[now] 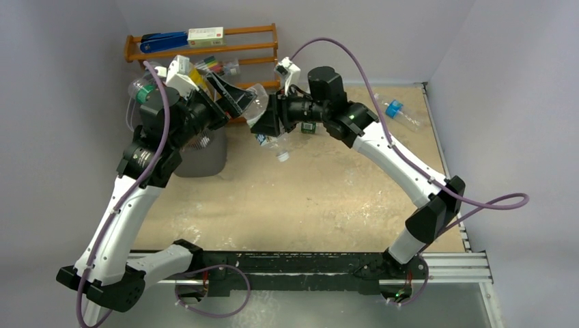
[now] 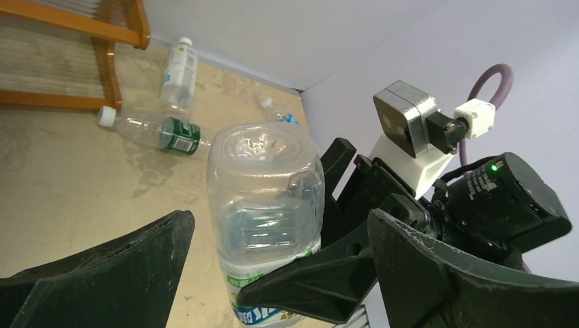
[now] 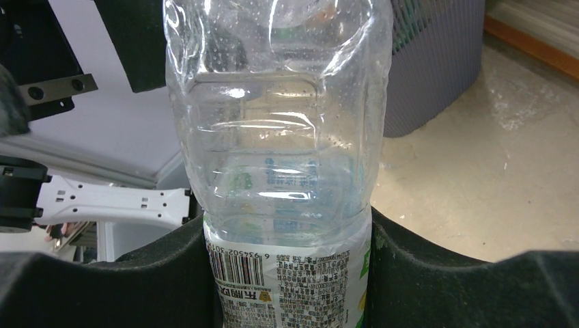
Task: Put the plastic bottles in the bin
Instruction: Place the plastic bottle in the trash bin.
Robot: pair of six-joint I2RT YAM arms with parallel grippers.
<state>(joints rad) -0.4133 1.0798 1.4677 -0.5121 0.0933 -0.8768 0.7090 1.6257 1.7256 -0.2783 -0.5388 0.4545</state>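
Plastic bottles begin at the far left with a green-labelled bottle (image 1: 143, 90) in the grey bin (image 1: 205, 158), whose tapered wall is ribbed mesh. Next to the bin, the left gripper (image 1: 233, 102) is spread wide with nothing between its matte black fingers. Facing that gap is a clear bottle (image 3: 280, 137), dented and square-shouldered, which the right gripper (image 3: 290, 294) pinches at its printed white label. Further right lies bare, scuffed beige tabletop (image 1: 328, 198), then a blue-labelled bottle (image 1: 394, 109) near the table's right edge.
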